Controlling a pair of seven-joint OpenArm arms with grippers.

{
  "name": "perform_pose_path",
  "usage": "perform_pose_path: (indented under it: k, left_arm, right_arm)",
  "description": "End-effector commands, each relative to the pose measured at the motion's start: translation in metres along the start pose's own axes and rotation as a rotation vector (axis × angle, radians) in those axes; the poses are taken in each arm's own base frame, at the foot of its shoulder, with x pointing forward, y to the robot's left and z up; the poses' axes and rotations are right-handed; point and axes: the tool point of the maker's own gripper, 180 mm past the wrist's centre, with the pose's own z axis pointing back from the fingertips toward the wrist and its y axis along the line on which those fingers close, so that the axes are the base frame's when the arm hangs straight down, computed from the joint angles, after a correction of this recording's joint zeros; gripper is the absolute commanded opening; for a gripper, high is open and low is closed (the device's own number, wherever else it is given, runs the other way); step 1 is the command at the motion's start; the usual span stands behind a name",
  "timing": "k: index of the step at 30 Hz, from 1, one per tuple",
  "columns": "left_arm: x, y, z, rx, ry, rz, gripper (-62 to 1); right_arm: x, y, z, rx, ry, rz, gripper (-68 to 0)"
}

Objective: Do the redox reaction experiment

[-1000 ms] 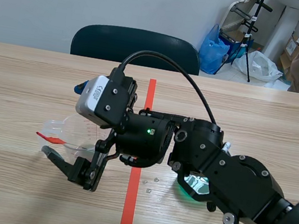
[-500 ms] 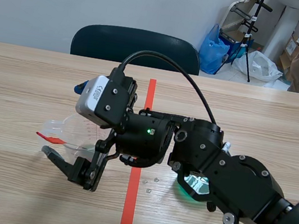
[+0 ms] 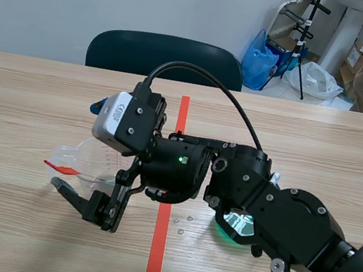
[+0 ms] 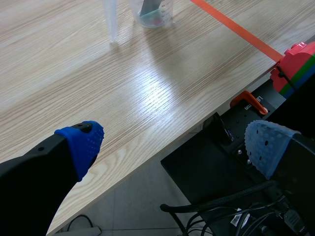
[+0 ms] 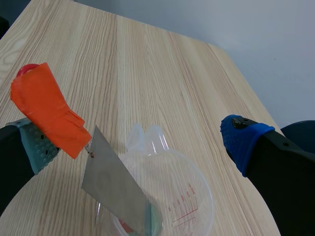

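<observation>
Since the metal strip point(image 5: 115, 196) is a thin, stiff sheet, it is judged to be light, smooth-faced and easily tipped. It is best taken by the orange tape tab point(image 5: 47, 110) wrapped round its upper end, where a hold would be surer than on bare metal. The strip is stood aslant in the clear measuring beaker point(image 5: 197, 191), with its lower end at the bottom, where a little greenish liquid is seen; how much cannot be told. The beaker is judged light and liable to slide or topple if nudged. The right gripper point(image 5: 142, 145) is spread wide over the beaker, one pad just beside or touching the tab, and nothing is clamped. The left gripper point(image 4: 174, 142) is likewise released, hung past the edge of the table point(image 4: 147, 98) and well apart from the beaker.
</observation>
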Motion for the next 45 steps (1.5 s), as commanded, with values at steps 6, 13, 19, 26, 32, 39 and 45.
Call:
perform_pose_path:
  k: [6, 13, 19, 26, 32, 39, 45]
  left_arm:
    - [0.006, 0.0, -0.001, 0.002, -0.028, 0.004, 0.6]
    - [0.006, 0.0, -0.001, 0.002, -0.027, 0.004, 0.6]
    - [0.007, 0.002, -0.001, 0.019, -0.037, 0.012, 0.6]
    - [0.016, 0.022, -0.01, 0.147, -0.103, -0.046, 0.6]
    - [0.025, 0.031, -0.023, 0.229, -0.148, -0.073, 0.6]
    - [0.036, 0.032, -0.046, 0.28, -0.162, -0.092, 0.6]
    - [0.046, 0.042, -0.067, 0.366, -0.156, -0.107, 0.6]
  right_arm:
    - [0.019, -0.003, -0.003, -0.011, -0.074, 0.009, 0.4]
    - [0.04, 0.016, 0.007, 0.0, -0.105, 0.03, 0.4]
    - [0.057, 0.012, 0.033, -0.055, -0.108, 0.031, 0.4]
    - [0.079, -0.011, 0.068, -0.167, -0.127, 0.016, 0.4]
    - [0.081, -0.042, 0.104, -0.304, -0.045, -0.054, 0.4]
    - [0.083, -0.071, 0.145, -0.458, 0.022, -0.095, 0.4]
    - [0.095, -0.072, 0.166, -0.53, 0.041, -0.079, 0.4]
